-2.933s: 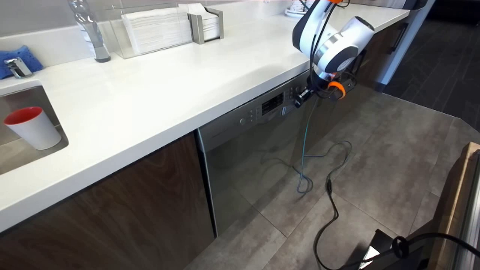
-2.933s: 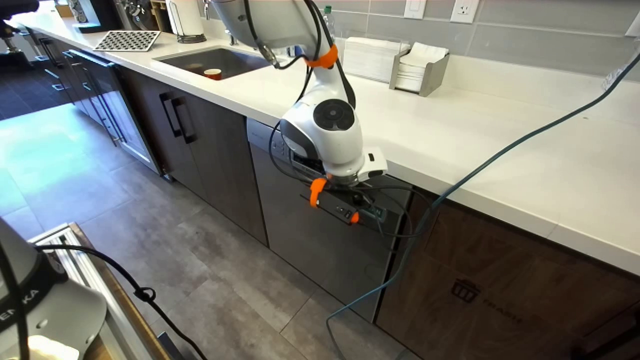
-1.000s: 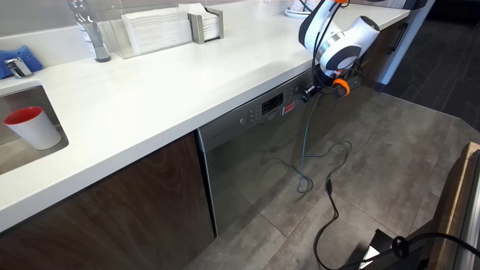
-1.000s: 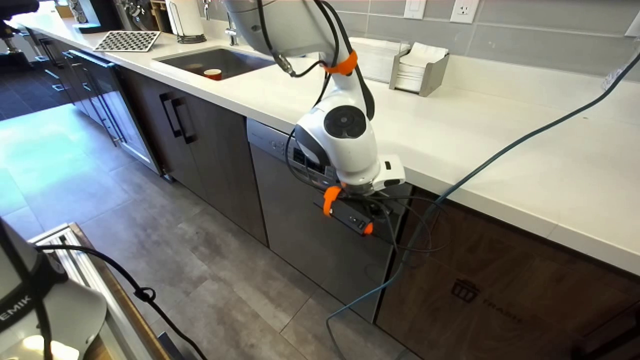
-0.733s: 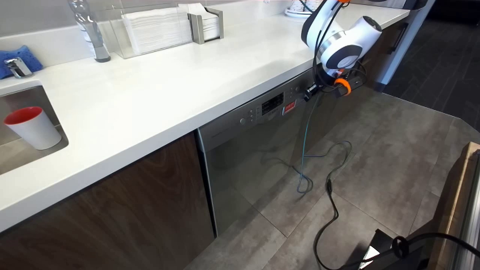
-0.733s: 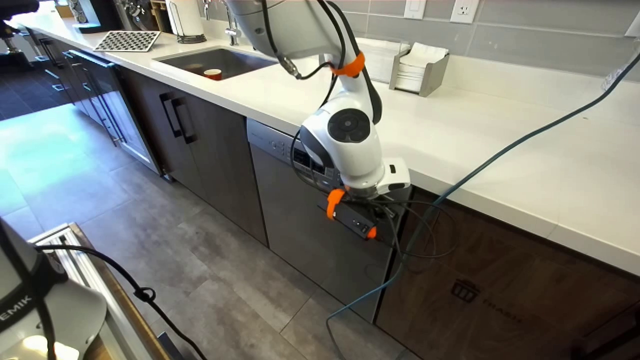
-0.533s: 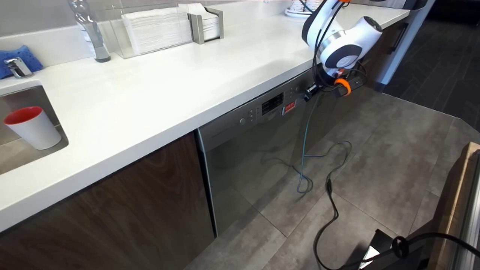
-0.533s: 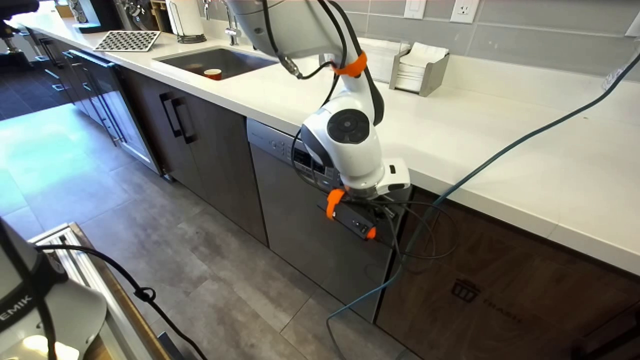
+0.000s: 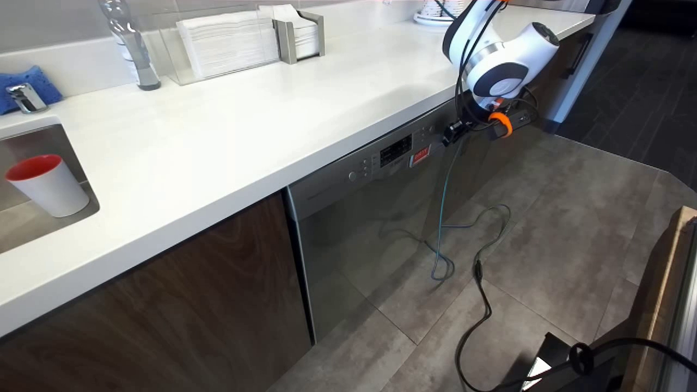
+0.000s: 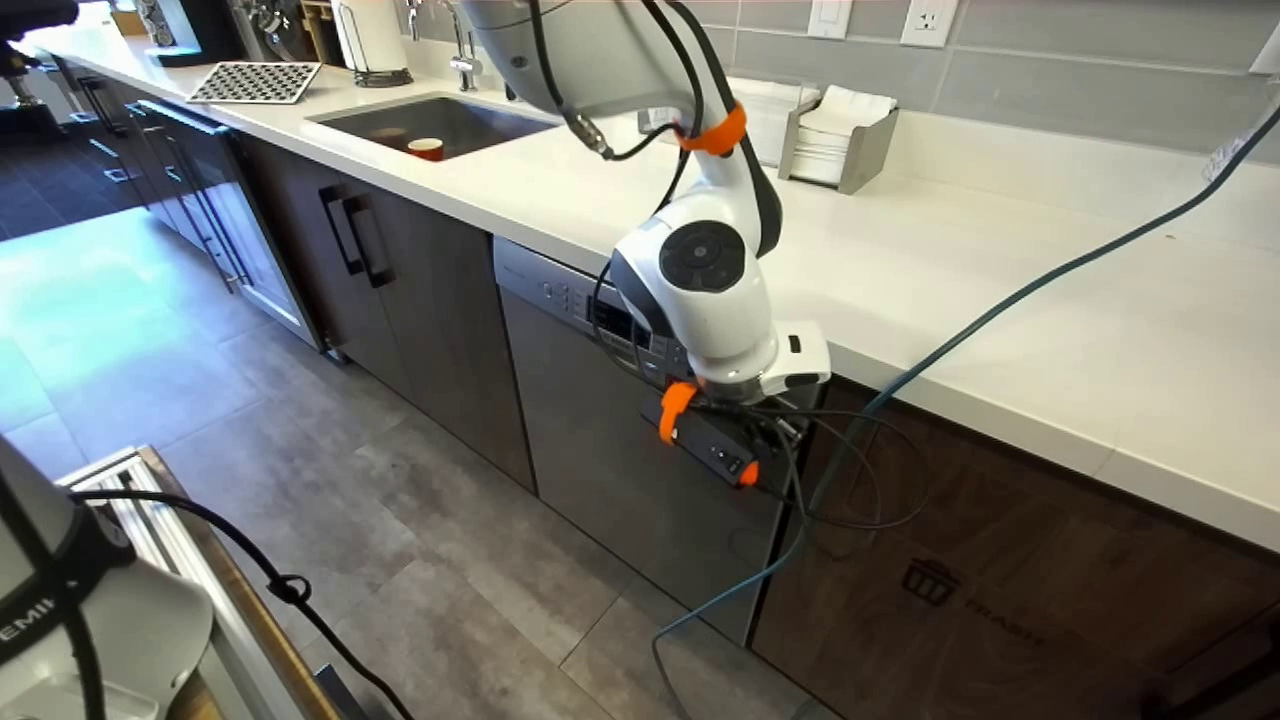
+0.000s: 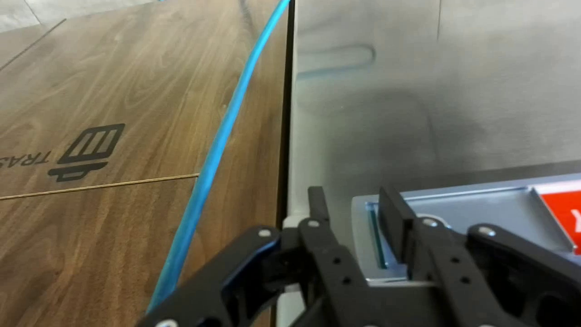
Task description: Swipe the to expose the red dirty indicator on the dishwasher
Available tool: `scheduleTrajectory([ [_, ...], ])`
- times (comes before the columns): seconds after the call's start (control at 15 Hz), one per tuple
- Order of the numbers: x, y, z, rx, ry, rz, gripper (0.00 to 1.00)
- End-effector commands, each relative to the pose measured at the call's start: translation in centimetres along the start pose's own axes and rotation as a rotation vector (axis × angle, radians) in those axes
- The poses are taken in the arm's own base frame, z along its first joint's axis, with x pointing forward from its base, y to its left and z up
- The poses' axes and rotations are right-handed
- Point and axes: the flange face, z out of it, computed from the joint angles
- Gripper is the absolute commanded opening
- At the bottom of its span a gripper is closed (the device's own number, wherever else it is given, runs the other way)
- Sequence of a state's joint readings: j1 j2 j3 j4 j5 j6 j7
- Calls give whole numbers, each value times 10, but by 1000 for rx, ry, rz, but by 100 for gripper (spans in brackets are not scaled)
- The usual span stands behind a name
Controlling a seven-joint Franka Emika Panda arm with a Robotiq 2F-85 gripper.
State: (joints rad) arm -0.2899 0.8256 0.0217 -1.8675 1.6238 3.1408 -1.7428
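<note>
Nearest in my wrist view, the end effector stands moderately spread, its two black fingers apart, with bare steel and one end of a silvery tag frame showing through the gap. One finger overlaps that frame end; I can't tell whether it touches. Farther along the frame I see the red dirty indicator exposed, cut off by the edge of the view, with part of a white letter. In an exterior view I can read its lettering as "DIRTY". It sits on the front of the dishwasher, near the dark display; the faint print there is too small for me. On the wooden door alongside are a bin symbol and, in an exterior view, the word "TRASH". A blue cable crosses in front. Well away, the robot base shows "EMI", and a cup stands in the sink.
</note>
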Motion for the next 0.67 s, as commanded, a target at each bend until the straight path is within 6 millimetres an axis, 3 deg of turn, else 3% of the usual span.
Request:
scheduleTrajectory([
  [0.0,7,15,-6,-25,25,14,67],
  [0.33,1,23,-16,-37,13,20,99],
  [0.6,-17,20,-23,-36,-28,3,100],
])
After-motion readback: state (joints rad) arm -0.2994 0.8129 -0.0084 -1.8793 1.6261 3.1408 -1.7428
